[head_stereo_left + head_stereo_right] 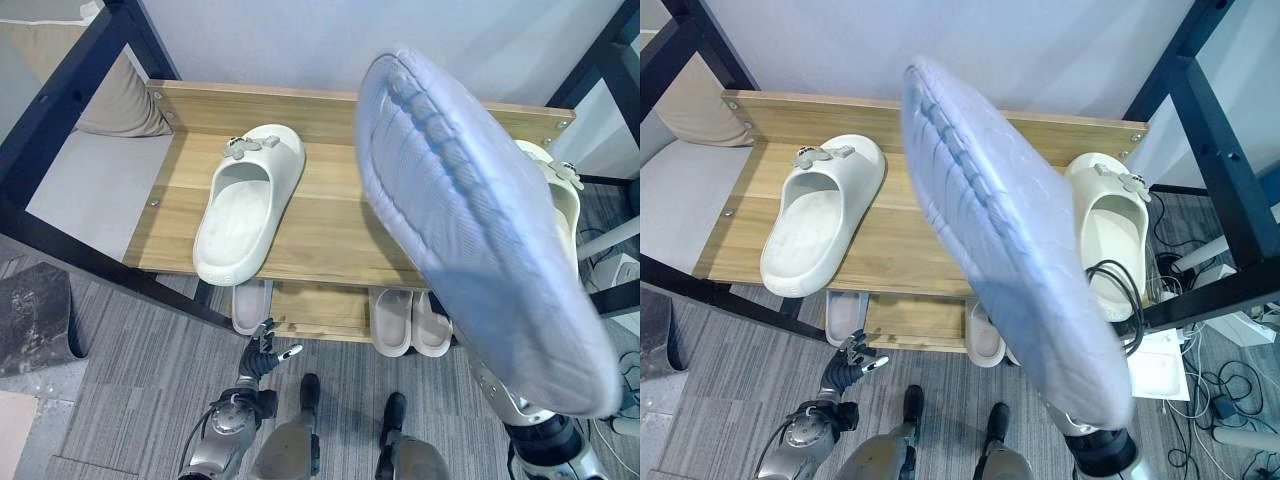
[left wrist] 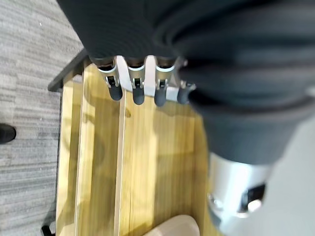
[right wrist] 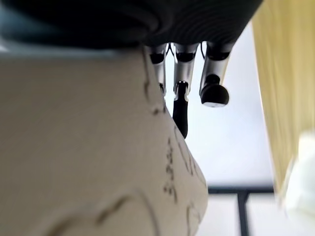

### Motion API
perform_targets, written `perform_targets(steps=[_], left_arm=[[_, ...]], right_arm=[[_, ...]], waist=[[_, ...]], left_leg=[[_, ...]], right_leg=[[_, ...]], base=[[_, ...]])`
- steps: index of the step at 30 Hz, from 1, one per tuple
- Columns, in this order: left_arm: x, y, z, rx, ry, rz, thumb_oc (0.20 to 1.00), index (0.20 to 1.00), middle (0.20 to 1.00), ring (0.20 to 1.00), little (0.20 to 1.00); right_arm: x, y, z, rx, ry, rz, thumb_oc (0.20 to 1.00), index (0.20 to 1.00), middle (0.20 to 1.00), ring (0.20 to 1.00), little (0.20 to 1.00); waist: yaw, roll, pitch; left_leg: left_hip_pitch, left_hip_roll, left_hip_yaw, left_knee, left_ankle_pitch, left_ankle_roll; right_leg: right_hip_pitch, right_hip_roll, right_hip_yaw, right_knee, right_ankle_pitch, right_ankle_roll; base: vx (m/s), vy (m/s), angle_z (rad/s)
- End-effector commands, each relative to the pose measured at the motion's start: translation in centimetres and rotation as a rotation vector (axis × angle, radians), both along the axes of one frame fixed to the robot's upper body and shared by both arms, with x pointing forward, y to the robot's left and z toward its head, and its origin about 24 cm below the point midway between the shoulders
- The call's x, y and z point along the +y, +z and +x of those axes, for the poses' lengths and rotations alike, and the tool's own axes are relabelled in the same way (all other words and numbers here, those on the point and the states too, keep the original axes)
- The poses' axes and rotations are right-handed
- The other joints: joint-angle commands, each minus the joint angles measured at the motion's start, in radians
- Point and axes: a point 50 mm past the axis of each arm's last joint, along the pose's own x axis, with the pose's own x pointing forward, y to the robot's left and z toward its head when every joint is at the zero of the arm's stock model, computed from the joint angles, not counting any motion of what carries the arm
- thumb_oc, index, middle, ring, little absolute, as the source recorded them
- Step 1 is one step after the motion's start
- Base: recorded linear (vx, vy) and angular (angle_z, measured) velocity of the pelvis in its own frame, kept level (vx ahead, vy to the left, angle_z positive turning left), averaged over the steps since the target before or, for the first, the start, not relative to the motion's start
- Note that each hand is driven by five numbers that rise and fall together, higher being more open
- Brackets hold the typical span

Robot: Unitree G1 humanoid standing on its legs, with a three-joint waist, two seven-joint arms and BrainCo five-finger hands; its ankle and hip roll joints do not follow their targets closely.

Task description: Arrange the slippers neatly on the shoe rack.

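Note:
A pale blue slipper (image 1: 480, 220) is held up close to my head, its ribbed sole facing me and its toe toward the rack's back. My right hand (image 3: 179, 93) is shut on it, the fingers curled against its cream side (image 3: 74, 147). It hides the middle right of the wooden shoe rack (image 1: 330, 220). A white slipper (image 1: 248, 205) lies on the top shelf's left, a second white slipper (image 1: 1110, 230) at its right end. My left hand (image 1: 262, 352) hangs low before the rack's lower shelf, fingers spread and holding nothing.
On the lower shelf a pair of beige slippers (image 1: 410, 320) and one more slipper (image 1: 250, 305) poke out. Black frame bars (image 1: 60, 90) flank the rack. Cables and white boxes (image 1: 1200, 360) lie on the floor at the right.

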Motion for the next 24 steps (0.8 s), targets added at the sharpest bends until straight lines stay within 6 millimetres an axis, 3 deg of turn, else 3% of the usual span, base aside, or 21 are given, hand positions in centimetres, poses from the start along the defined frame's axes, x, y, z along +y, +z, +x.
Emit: perform_targets(steps=[1, 4, 6, 8, 9, 12, 18, 19, 24], left_arm=[[1.0, 0.8, -0.1, -0.043, 0.018, -0.009, 1.000, 1.000, 1.000, 1.000, 1.000], [1.1, 0.8, -0.2, -0.047, 0.019, -0.011, 1.000, 1.000, 1.000, 1.000, 1.000], [1.2, 0.8, -0.1, -0.051, 0.020, -0.012, 1.000, 1.000, 1.000, 1.000, 1.000], [1.4, 1.0, 0.2, -0.066, 0.030, -0.010, 1.000, 1.000, 1.000, 1.000, 1.000], [1.5, 1.0, 0.2, -0.066, 0.031, -0.009, 1.000, 1.000, 1.000, 1.000, 1.000], [1.8, 0.9, 0.4, -0.072, 0.057, -0.013, 1.000, 1.000, 1.000, 1.000, 1.000], [2.4, 0.7, 0.3, -0.071, 0.119, -0.023, 1.000, 1.000, 1.000, 1.000, 1.000], [2.7, 1.1, 0.4, -0.092, 0.130, -0.018, 1.000, 1.000, 1.000, 1.000, 1.000], [2.6, 2.1, 0.5, -0.153, 0.128, -0.032, 1.000, 1.000, 1.000, 1.000, 1.000]], right_arm=[[1.1, 1.9, -3.1, -0.109, 0.306, 0.132, 0.200, 0.200, 0.200, 0.200, 0.200], [4.6, 0.3, -3.5, -0.014, 0.543, 0.029, 0.200, 0.200, 0.200, 0.200, 0.200], [5.4, -0.3, -3.5, 0.013, 0.577, -0.004, 0.200, 0.200, 0.200, 0.200, 0.200], [7.6, -2.4, -3.1, 0.075, 0.620, -0.136, 0.200, 0.200, 0.200, 0.200, 0.200], [7.6, -2.4, -3.1, 0.074, 0.621, -0.136, 0.200, 0.200, 0.200, 0.200, 0.200], [9.4, -4.9, -2.7, 0.103, 0.601, -0.311, 0.200, 0.200, 0.200, 0.200, 0.200], [9.8, -7.9, -1.8, 0.103, 0.449, -0.526, 0.200, 0.200, 0.200, 0.200, 0.200], [9.0, -9.1, -1.0, 0.034, 0.292, -0.693, 0.200, 0.200, 0.200, 0.200, 0.200], [6.1, -14.7, 0.4, 0.093, 0.015, -1.022, 0.200, 0.200, 0.200, 0.200, 0.200]], waist=[[0.020, -0.028, -0.047], [0.031, -0.031, -0.053], [0.035, -0.031, -0.053], [0.047, -0.031, -0.053], [0.046, -0.031, -0.053], [0.061, -0.030, -0.048], [0.074, -0.027, -0.034], [0.079, -0.024, -0.025], [0.078, -0.020, -0.010]], left_leg=[[0.074, -0.012, -0.026, 0.007, -0.121, 0.013], [0.075, -0.009, -0.031, 0.003, -0.118, 0.005], [0.075, -0.008, -0.032, 0.002, -0.117, 0.004], [0.075, -0.005, -0.040, -0.003, -0.111, 0.000], [0.075, -0.005, -0.040, -0.003, -0.111, -0.001], [0.071, -0.002, -0.049, -0.003, -0.107, -0.004], [0.067, -0.001, -0.065, -0.004, -0.102, -0.008], [0.063, -0.001, -0.075, -0.005, -0.099, -0.011], [0.052, 0.002, -0.097, -0.006, -0.092, -0.015]], right_leg=[[-0.018, -0.067, -0.004, 0.044, -0.008, 0.060], [-0.008, -0.066, -0.013, 0.036, -0.008, 0.057], [-0.006, -0.066, -0.016, 0.033, -0.008, 0.057], [-0.002, -0.064, -0.025, 0.027, -0.006, 0.055], [-0.002, -0.064, -0.025, 0.027, -0.006, 0.055], [0.002, -0.064, -0.037, 0.028, -0.008, 0.055], [0.006, -0.064, -0.055, 0.028, -0.008, 0.056], [0.007, -0.063, -0.066, 0.031, -0.012, 0.057], [0.008, -0.063, -0.089, 0.039, -0.020, 0.059]], base=[[0.00, 0.000, 0.00], [-0.02, -0.029, 0.01], [-0.02, -0.017, 0.06], [-0.02, -0.013, 0.02], [0.00, 0.000, 0.00], [-0.01, -0.017, 0.09], [-0.01, -0.005, 0.10], [-0.02, -0.009, 0.04], [-0.01, -0.013, 0.19]])
